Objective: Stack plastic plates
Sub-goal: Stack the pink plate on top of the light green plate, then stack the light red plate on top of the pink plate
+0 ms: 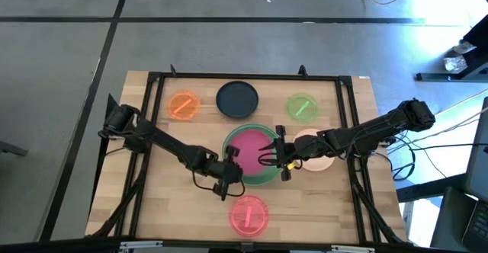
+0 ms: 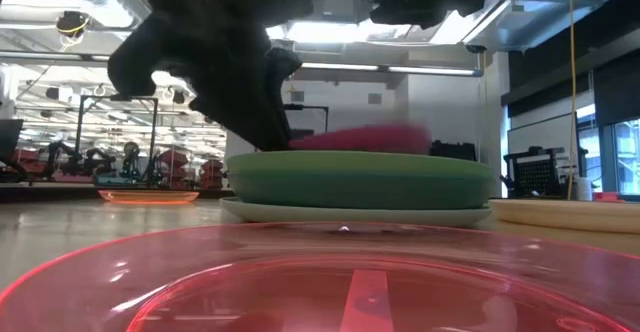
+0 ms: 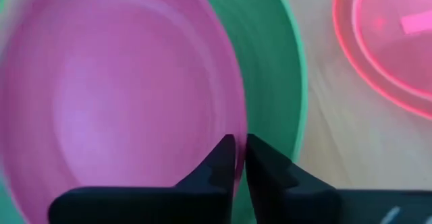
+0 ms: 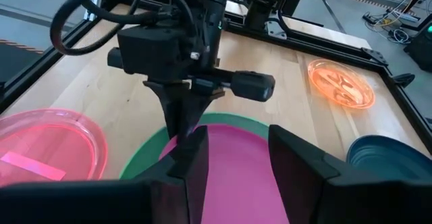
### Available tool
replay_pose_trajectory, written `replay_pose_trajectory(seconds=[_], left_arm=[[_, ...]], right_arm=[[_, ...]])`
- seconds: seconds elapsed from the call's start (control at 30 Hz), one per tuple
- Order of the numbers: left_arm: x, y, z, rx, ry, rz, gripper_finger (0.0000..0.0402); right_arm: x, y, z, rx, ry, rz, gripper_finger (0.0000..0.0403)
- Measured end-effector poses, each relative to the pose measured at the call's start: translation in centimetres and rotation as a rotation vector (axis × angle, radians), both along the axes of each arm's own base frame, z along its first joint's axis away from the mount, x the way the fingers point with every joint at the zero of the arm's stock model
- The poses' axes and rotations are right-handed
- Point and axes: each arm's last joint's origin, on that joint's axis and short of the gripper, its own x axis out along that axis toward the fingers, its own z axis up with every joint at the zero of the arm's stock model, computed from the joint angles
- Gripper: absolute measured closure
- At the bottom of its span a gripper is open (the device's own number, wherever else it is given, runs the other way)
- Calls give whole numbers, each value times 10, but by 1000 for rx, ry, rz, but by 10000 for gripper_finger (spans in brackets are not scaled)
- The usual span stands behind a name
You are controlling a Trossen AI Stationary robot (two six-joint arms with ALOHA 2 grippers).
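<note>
- The plastic plates are spread over the wooden tabletop (image 1: 152, 200), with a stack growing at its middle; left to right in the overhead view they run as follows.
- Orange plate (image 1: 183, 105), small and translucent, lies alone at the far left, empty.
- Dark navy plate (image 1: 237, 99) sits just beside it at the far edge, also empty.
- Left pincer (image 1: 231, 160) is pinched narrow on the near-left rim of the magenta plate (image 1: 250, 146); its wrist view shows the two fingers (image 3: 219, 163) nearly meeting across that rim, probably to steady or seat the plate.
- The magenta plate rests inside the green plate (image 1: 259, 178), which in the level view sits on a paler plate (image 2: 300, 212) beneath; largest at the bottom suits a nested stack.
- Pink-red plate (image 1: 249, 214) lies alone at the near edge, holding nothing that I can make out.
- Right pincer (image 1: 280, 155) is at the stack's right edge, fingers part open well above the magenta plate, gripping nothing.
- Lime plate (image 1: 302, 107) lies at the far right, empty.
- Peach plate (image 1: 320, 161) lies under the right arm, beside the stack, not yet stacked.
</note>
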Motion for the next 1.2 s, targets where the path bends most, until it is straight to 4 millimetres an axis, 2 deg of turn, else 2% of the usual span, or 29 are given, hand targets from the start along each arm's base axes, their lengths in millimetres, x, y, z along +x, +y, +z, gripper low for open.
replay_pose_trajectory(seconds=[0.23,0.37,0.47,0.63,0.73,0.9,1.0,1.2], left_arm=[[1,2,0,-82,6,40,320],[-3,-5,6,-108,-2,22,311],[-10,-12,17,-127,-49,-4,312],[-31,-13,26,-174,-216,-20,311],[-47,-10,27,-216,-350,5,310],[-71,-7,18,-307,-537,39,310],[-78,-7,10,-350,-595,63,310],[-79,-5,5,-363,-622,83,310]], right_arm=[[0,0,0,0,0,0,258],[-2,0,1,10,5,-4,258],[-11,-2,4,61,57,-34,258],[-36,-5,-2,180,269,-124,258],[-51,2,-10,246,412,-184,258],[-73,16,-32,292,640,-295,258],[-82,20,-49,316,704,-350,258],[-93,14,-79,325,780,-471,258]])
